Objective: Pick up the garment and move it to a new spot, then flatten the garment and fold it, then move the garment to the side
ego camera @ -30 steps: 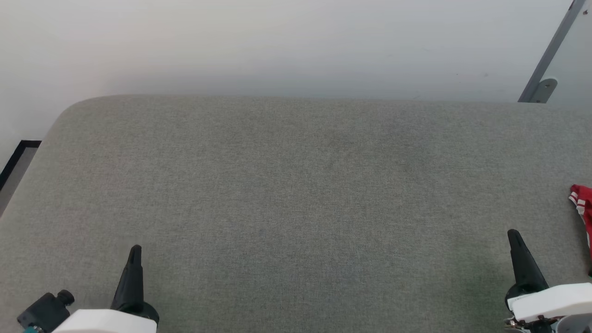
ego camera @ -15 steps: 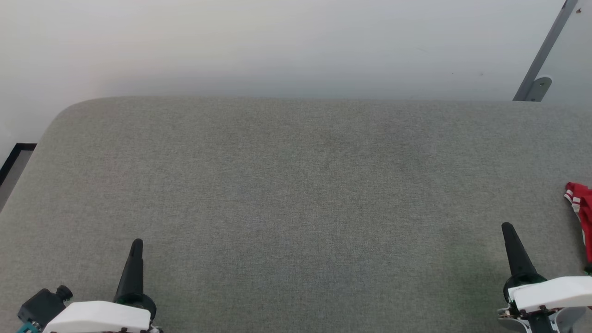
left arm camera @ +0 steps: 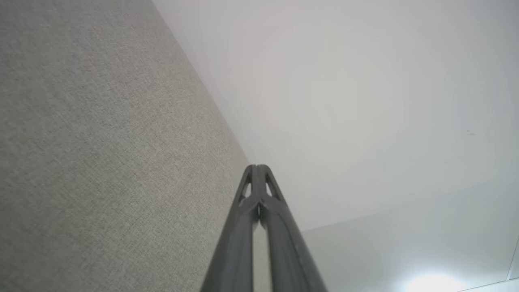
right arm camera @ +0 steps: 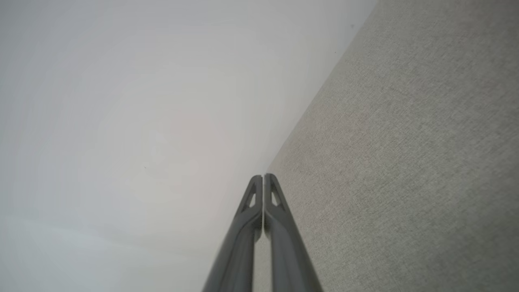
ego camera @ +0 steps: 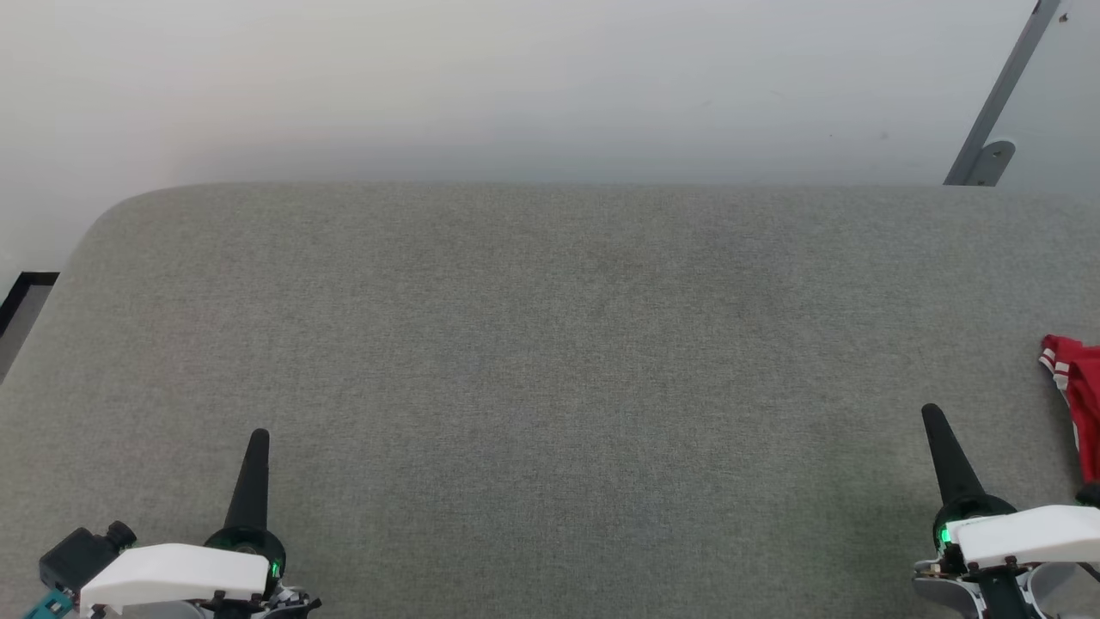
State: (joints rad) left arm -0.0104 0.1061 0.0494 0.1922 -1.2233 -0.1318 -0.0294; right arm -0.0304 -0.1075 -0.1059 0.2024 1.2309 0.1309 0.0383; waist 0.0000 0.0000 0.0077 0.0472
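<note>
**Head view:** Over the last second the bench, the wall bracket and the garment have all slid slightly toward 9 o'clock together. That means the camera has turned and the things have not moved. The garment lies on the bench at 3 o'clock, cut off by the frame. Its shape is hidden, so it could be waiting to be picked up or already set aside. The left gripper at 7 o'clock and the right gripper at 5 o'clock are pressed together, holding nothing. Wide open room lies between them. The bench's rounded corner is at 10 o'clock, and the wall runs along 12.

**Left wrist view:** The fingers are pressed together, with the bench at 9 o'clock and the wall at 3.

**Right wrist view:** The fingers are pressed together, with the wall at 9 o'clock and the bench at 3.
</note>
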